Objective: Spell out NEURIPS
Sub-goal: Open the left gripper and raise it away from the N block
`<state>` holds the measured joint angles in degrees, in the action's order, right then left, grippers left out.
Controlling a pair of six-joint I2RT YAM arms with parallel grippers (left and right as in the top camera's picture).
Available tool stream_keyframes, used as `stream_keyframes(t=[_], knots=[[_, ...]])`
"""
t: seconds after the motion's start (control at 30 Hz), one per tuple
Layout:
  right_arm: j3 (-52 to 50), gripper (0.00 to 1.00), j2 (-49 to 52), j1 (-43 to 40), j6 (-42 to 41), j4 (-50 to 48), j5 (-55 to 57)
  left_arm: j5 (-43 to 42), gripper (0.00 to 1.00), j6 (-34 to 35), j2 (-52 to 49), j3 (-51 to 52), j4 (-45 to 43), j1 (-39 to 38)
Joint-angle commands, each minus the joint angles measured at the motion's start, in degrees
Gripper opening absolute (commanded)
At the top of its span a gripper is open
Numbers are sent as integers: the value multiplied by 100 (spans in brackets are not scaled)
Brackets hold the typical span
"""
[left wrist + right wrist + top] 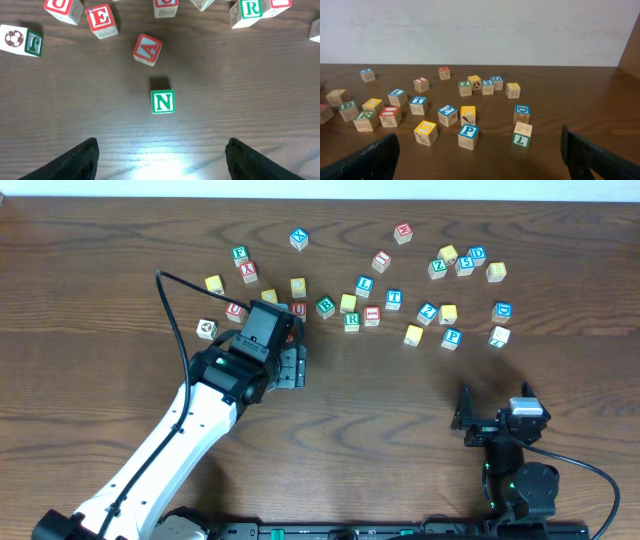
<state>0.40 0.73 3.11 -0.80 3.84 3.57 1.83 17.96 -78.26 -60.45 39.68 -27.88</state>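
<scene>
The green N cube (162, 101) stands alone on the table, letter up, a short way ahead of my left gripper (161, 146). That gripper is open, with nothing between its fingers and only bare wood under them. Beyond the N lie a red A cube (147, 49), a red E (101, 19), a red U (62, 7) and a green R (250, 9). From overhead the left gripper (290, 365) covers the N. My right gripper (480, 145) is open and empty, well short of the blue P (468, 132) and the yellow S (425, 129).
Several other letter cubes are scattered across the far half of the table, among them a green L (521, 137), a blue D (522, 111), a blue T (418, 102) and a soccer-ball cube (22, 40). The right gripper (497, 402) rests near the front edge.
</scene>
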Motion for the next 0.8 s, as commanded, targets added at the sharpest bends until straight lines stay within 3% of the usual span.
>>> stream_keyframes(t=[0.0, 0.2, 0.77], knots=[[-9, 99, -26, -42, 46, 22, -11, -214, 80, -170, 44, -153, 146, -2], [-9, 99, -26, -42, 46, 22, -11, -588, 80, -225, 44, -186, 249, -2], [-9, 99, -24, -42, 46, 22, -11, -361, 80, -227, 42, -581, 291, 0]])
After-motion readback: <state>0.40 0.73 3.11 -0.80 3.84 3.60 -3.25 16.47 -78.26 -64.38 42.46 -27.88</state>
